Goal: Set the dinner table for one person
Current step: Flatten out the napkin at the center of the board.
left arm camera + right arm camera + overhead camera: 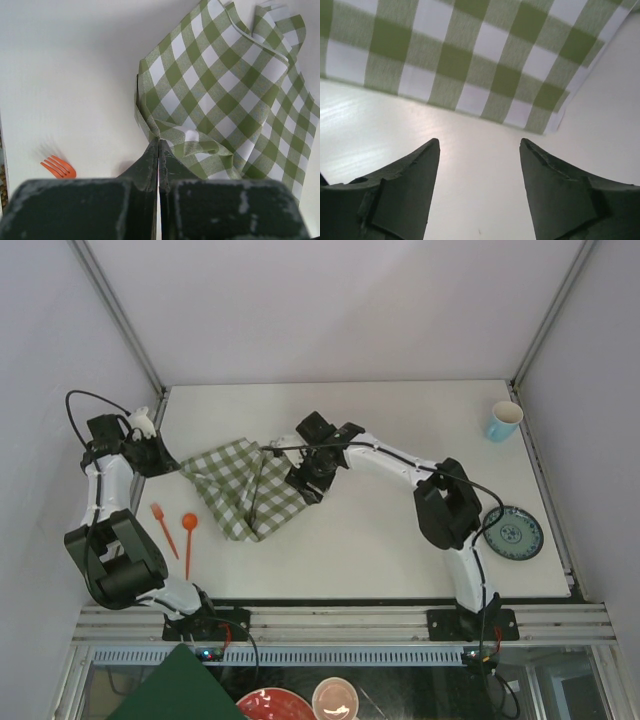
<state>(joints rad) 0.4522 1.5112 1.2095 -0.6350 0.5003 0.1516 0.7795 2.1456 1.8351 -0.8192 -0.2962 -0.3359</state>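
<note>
Two grippers: one is clamped on fabric at the left, the other gapes near the middle.
left gripper (158, 147): jaws are pressed flat together, pinching the left corner of the cloth (245, 495) at the far left of the counter (380, 550).
fork (163, 528): orange, lying flat near the left edge, just left of the spoon. Probably light and thin, so it is best pinched across the handle.
spoon (189, 535): orange, its bowl toward the far side, apart from the cloth's near-left edge. It looks like smooth plastic and could skate when nudged.
cloth: green-and-white check, rumpled and partly folded over itself left of centre. It is soft and limp, so it will sag and drag rather than slide as one piece. Corners and hems are the sensible holds.
right gripper (479, 142): jaws stand wide with nothing between them, low over bare surface, and the cloth's right hem lies just beyond the tips.
counter: large, off-white, rigid and smooth, and it carries everything. It offers little friction, so the cloth should glide when pulled taut by two corners.
plate (512, 533): teal patterned, at the near right and partly hidden behind the right arm. Probably breakable, so grip it at the rim.
cup (504, 421): pale blue and upright in the far-right corner. It looks light and easily tipped.
</note>
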